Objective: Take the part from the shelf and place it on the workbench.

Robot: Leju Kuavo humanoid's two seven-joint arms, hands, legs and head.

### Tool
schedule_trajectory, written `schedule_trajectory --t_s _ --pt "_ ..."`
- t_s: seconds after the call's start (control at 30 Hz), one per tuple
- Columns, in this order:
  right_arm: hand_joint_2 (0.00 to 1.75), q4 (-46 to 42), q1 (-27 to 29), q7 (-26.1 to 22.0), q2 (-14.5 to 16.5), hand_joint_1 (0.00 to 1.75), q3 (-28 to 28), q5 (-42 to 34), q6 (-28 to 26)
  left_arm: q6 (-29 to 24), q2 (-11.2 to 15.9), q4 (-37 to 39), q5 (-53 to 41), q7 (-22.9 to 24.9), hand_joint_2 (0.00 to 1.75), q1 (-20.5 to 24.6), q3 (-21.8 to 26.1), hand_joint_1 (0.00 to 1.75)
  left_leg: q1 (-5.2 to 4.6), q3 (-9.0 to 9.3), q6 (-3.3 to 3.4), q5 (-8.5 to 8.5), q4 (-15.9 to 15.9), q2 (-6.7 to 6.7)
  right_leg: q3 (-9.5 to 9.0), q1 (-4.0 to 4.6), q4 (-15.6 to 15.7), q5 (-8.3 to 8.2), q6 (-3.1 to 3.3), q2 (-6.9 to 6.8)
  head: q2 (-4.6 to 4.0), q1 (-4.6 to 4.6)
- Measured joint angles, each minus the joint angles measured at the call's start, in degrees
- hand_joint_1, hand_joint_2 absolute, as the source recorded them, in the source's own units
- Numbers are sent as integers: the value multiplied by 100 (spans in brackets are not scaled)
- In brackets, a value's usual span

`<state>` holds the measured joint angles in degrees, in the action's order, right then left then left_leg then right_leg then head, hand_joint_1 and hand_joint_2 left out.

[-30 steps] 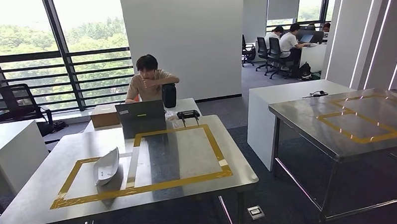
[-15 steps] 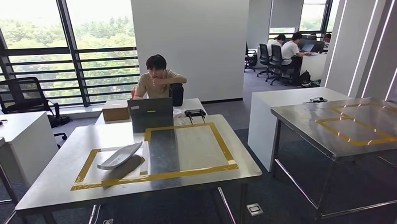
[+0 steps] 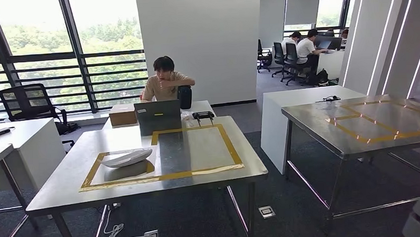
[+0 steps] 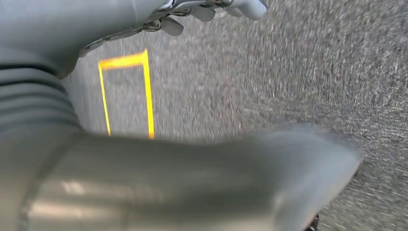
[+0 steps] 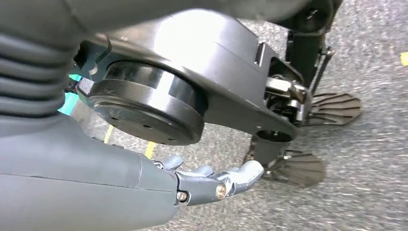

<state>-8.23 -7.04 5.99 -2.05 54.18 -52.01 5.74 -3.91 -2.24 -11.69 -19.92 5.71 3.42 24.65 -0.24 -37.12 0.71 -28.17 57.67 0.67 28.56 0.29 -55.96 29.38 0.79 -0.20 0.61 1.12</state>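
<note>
One white part (image 3: 126, 158) on workbench (image 3: 67, 181), far from both hanging hands.

Right hand (image 5: 211, 180) hanging over grey carpet (image 5: 365, 159), fingers (image 5: 240, 174) extended side by side, slightly curved, holding nothing. Yellow tape strips (image 5: 150, 148) on the floor just beyond the hand. Carpet streaked with motion blur.

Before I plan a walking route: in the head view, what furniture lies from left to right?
Black chair → white desk → taped steel table → white counter → second taped steel table.
</note>
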Motion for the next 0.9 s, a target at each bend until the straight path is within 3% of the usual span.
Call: schedule_trajectory --t_s 0.03,0.07,0.13,0.17,0.2,0.3,0.4,0.73,0.87,0.9 --pt "175 1 7 82 0 0 0 -29 -35 69 -5 10 -96 5 175 51 -52 0 0 0 23 123 -30 -3 25 5 -7 -35 11 -4 0 0" --pt "175 1 16 154 0 0 0 -56 -63 129 -15 20 -170 26 175 114 -104 0 6 -1 27 387 -83 -6 51 16 -25 -56 26 -10 0 -1" --pt "175 2 26 242 -1 0 0 -97 -97 220 -43 35 -228 83 175 254 -182 0 24 -23 -69 798 -173 -16 108 33 -68 -75 39 -25 1 -1" --pt "175 2 29 266 -2 0 0 -116 -102 268 -60 41 -234 97 175 316 -209 0 30 -38 -112 902 -196 -19 133 37 -85 -78 43 -29 1 -1" --pt "175 2 32 283 -2 0 0 -144 -103 345 -78 48 -220 101 131 367 -228 0 33 -51 -148 884 -193 -20 151 37 -92 -82 47 -32 2 -2" --pt "175 2 72 190 -2 0 -2 -279 -127 741 -155 66 -123 85 0 465 -246 0 32 -75 -148 922 -192 -14 174 34 -98 -86 50 -32 2 -2" --pt "175 2 118 16 2 0 -20 -409 -200 979 -232 73 19 15 0 507 -241 0 28 -90 -141 913 -187 -14 184 31 -98 -85 48 -32 2 -2" --pt "175 2 210 221 38 0 -28 -433 -397 688 -266 107 391 -178 0 371 32 0 17 -105 -125 899 -175 -14 192 16 -98 -78 35 -34 2 -3" --pt "0 2 209 252 42 0 -28 -435 -400 655 -264 108 400 -171 0 365 59 0 15 -106 -124 899 -175 -16 191 13 -98 -77 32 -38 2 -3" --pt "0 2 210 273 44 0 -28 -436 -407 626 -263 109 410 -162 0 364 73 0 13 -106 -123 899 -175 -16 191 13 -98 -77 32 -38 2 -3"
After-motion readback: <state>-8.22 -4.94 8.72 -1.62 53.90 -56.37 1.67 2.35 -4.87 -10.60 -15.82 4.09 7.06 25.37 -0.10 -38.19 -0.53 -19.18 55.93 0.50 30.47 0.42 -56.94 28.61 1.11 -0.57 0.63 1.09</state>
